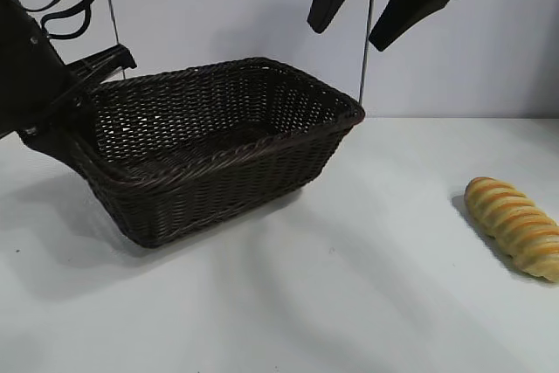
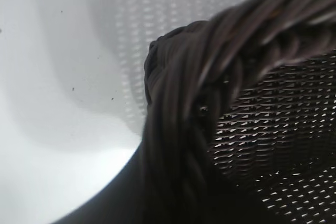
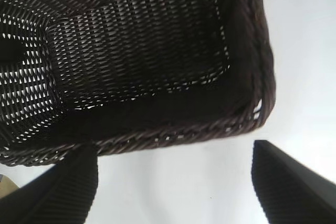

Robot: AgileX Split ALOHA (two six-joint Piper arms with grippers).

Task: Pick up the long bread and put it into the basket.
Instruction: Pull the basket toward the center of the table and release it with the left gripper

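Note:
The long bread (image 1: pixel 515 226), golden-yellow with orange-brown spiral ridges, lies on the white table at the far right, well apart from the basket. The dark brown wicker basket (image 1: pixel 229 156) stands left of centre and holds nothing. My left gripper (image 1: pixel 80 104) is at the basket's left end, shut on its braided rim (image 2: pixel 210 51), which fills the left wrist view. My right gripper (image 1: pixel 345 37) hangs high above the basket's right end, open and empty. Its two fingers frame the basket's rim (image 3: pixel 184 132) in the right wrist view; a bit of the bread shows at the lower left edge of that view.
The white table (image 1: pixel 349 303) stretches in front of the basket and between basket and bread. A pale wall stands behind. Two thin vertical rods (image 1: pixel 368 32) rise behind the basket.

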